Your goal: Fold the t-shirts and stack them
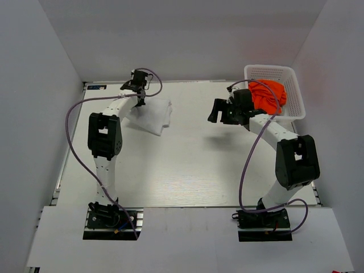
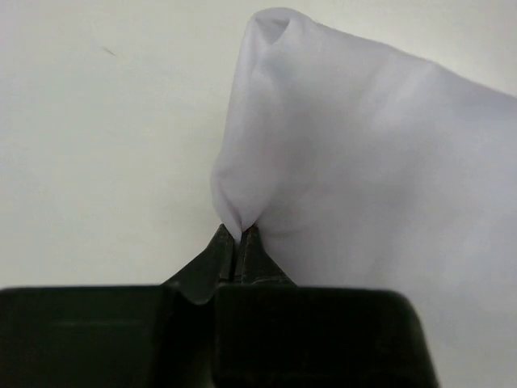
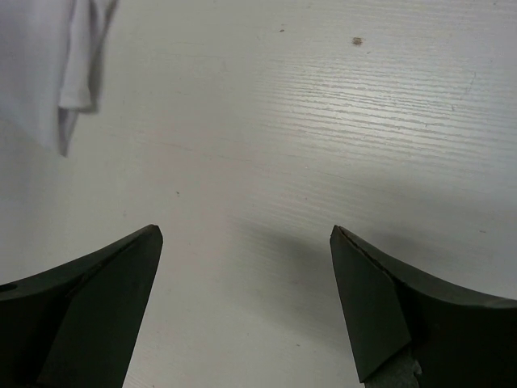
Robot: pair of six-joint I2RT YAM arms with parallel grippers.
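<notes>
Two left fingers (image 2: 220,257) pinch t-shirt (image 2: 363,162), perhaps hem

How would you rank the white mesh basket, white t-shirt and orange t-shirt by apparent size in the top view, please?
White plastic mesh basket
plain white cloth t-shirt
bright orange cloth t-shirt, crumpled and partly hidden, so unsure

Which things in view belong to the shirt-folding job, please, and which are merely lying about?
Job:
white shirt, pinched by the left gripper
orange shirt, bunched in the basket
right gripper, open over the table

Lying about:
basket
</notes>
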